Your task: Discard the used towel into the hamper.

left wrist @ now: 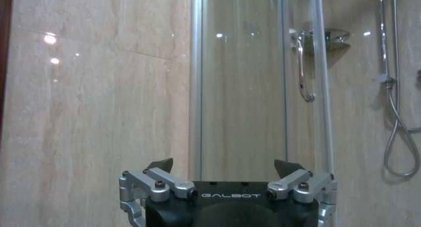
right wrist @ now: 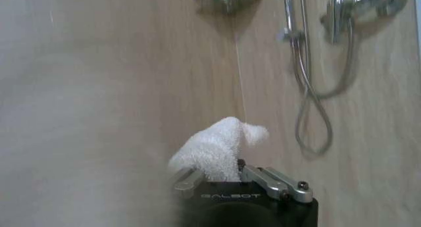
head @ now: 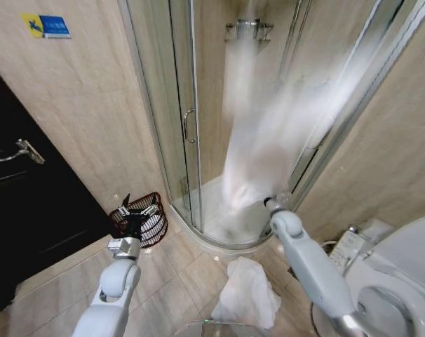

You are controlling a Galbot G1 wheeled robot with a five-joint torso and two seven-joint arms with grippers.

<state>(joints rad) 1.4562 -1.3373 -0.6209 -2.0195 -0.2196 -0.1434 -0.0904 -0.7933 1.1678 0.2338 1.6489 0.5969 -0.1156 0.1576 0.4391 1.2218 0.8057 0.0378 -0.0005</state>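
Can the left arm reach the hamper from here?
Probably yes. The left gripper hovers open in front of the hamper, with nothing seen between them. But the towel is clamped in the right gripper, over by the shower stall.

Two towels show, one [head: 268,140] hanging blurred from the right hand [right wrist: 227,175] and one [head: 246,291] heaped on the floor, along with one hamper [head: 151,217], one toilet [head: 402,281], one shower door handle [head: 188,126] and two hands, the left [head: 137,209] included.
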